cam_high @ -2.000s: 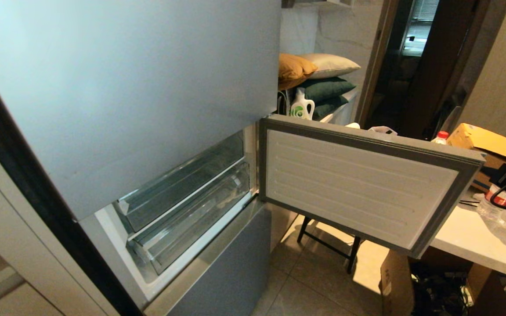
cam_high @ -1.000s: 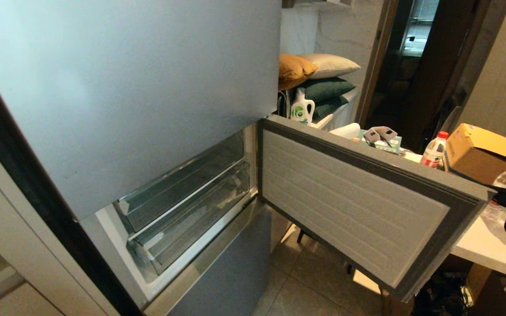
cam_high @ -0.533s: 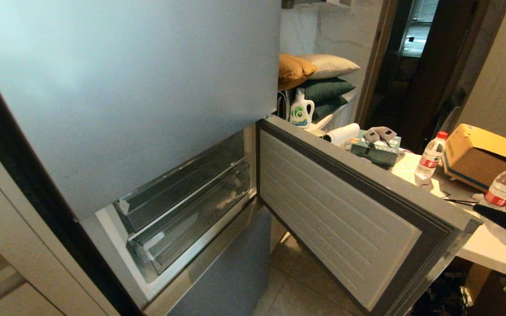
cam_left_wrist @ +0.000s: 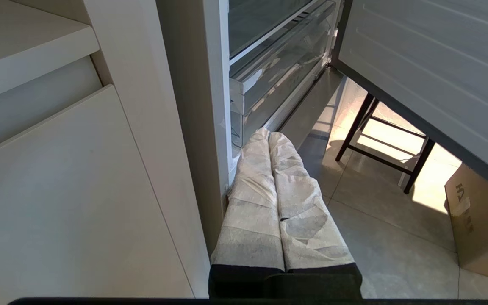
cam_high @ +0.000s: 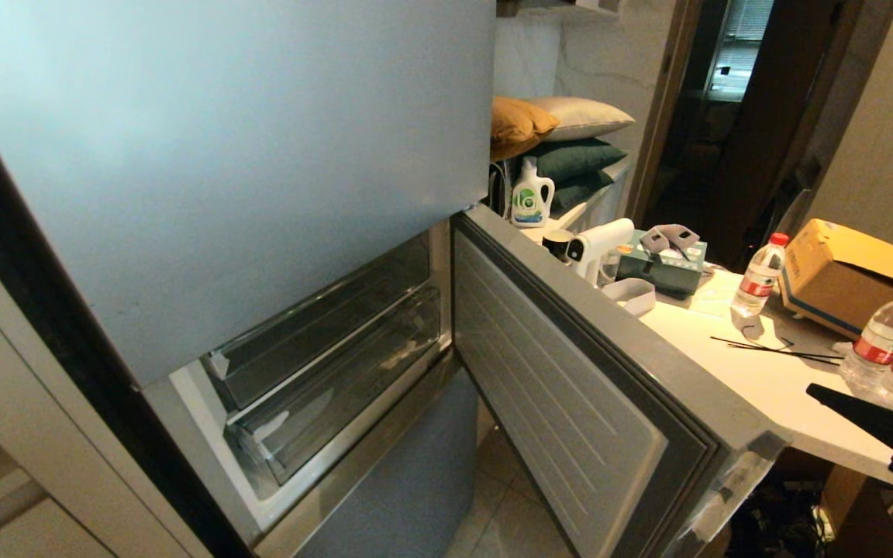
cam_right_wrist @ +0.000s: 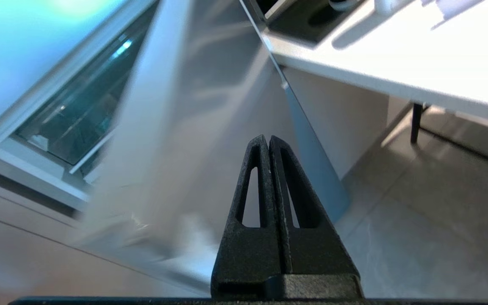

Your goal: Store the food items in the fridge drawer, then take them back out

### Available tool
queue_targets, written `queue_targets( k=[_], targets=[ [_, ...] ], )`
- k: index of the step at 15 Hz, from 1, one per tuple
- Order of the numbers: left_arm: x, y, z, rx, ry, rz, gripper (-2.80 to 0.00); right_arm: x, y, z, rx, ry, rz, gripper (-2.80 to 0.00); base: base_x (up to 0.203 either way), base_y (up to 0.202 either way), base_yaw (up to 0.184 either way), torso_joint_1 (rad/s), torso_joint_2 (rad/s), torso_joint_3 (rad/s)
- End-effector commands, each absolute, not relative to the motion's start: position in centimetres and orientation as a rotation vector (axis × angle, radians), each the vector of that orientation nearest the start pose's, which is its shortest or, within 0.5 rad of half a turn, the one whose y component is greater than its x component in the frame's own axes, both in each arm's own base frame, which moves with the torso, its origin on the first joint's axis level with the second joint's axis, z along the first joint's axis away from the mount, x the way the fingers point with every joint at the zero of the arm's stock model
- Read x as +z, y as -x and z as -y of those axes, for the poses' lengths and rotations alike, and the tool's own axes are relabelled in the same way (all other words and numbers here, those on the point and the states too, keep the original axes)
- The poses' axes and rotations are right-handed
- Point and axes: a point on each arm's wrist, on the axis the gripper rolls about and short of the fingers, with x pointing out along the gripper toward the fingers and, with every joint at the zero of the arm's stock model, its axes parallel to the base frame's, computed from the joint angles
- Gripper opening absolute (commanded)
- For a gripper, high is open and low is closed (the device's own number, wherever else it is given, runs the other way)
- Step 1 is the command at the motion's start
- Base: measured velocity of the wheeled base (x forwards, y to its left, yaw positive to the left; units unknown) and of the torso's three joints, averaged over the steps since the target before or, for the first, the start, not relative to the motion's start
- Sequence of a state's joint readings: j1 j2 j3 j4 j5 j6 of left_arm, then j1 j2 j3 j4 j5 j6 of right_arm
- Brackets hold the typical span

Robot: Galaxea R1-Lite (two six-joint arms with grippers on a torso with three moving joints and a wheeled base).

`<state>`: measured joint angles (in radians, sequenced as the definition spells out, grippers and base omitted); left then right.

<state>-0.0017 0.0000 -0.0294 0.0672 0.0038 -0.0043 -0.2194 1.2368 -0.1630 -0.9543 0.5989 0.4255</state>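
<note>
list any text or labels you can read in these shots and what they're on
Nothing reads clearly.
Detergent bottle: green round logo, letters too small.
Water bottles: red labels, print too small.
Cardboard box on the floor: dark print at its edge, cut off, unreadable.
Yellow-brown box: blue marks, illegible.

Fridge compartment open, right arm at the bench edge

The silver-grey fridge's middle door point(cam_high: 570, 387) stands swung wide, baring two clear drawers point(cam_high: 322, 372), both pushed in. Beyond the door a white bench point(cam_high: 764, 372) carries three water bottles point(cam_high: 756, 279), a cardboard box point(cam_high: 849, 271), a tissue box point(cam_high: 663, 263) and a white bottle-like thing. The right gripper point(cam_high: 822, 393), black fingers point(cam_high: 865, 415) pressed together, pokes in from the right edge above the bench.
</note>
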Motion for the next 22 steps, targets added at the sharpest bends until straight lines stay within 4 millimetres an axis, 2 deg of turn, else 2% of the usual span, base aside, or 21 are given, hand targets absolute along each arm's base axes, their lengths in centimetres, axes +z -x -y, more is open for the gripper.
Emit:
queue_targets(
  k=[1,5,10,13,16,19,22],
  targets=[
    [7.7,2.5,0.0,0.003,0.004,-0.038,-2.80,14.5,-16.3,1.9,0.372,-0.496,-0.258,-2.80,0.000,0.000,0.000,0.000,0.00,0.000],
    [7.7,2.5,0.0,0.003,0.004,-0.038,-2.80,14.2,-19.7,-0.4,0.519,-0.544,-0.356,-2.80,0.000,0.000,0.000,0.000,0.00,0.000],
    [7.7,2.5,0.0,0.003,0.004,-0.038,-2.80,12.3,-24.0,-3.3,0.616,-0.560,-0.482,-2.80,0.000,0.000,0.000,0.000,0.00,0.000],
    [7.7,2.5,0.0,0.003,0.004,-0.037,-2.80,11.4,-25.6,-6.5,0.721,-0.536,-0.539,-2.80,0.000,0.000,0.000,0.000,0.00,0.000],
    [7.7,2.5,0.0,0.003,0.004,-0.038,-2.80,11.7,-27.0,-9.3,0.799,-0.508,-0.532,-2.80,0.000,0.000,0.000,0.000,0.00,0.000],
    [7.7,2.5,0.0,0.003,0.004,-0.038,-2.80,11.4,-28.7,-11.8,0.805,-0.485,-0.522,-2.80,0.000,0.000,0.000,0.000,0.00,0.000],
    [7.7,2.5,0.0,0.003,0.004,-0.038,-2.80,10.6,-30.4,-15.5,0.775,-0.446,-0.500,-2.80,0.000,0.000,0.000,0.000,0.00,0.000]
  ],
)
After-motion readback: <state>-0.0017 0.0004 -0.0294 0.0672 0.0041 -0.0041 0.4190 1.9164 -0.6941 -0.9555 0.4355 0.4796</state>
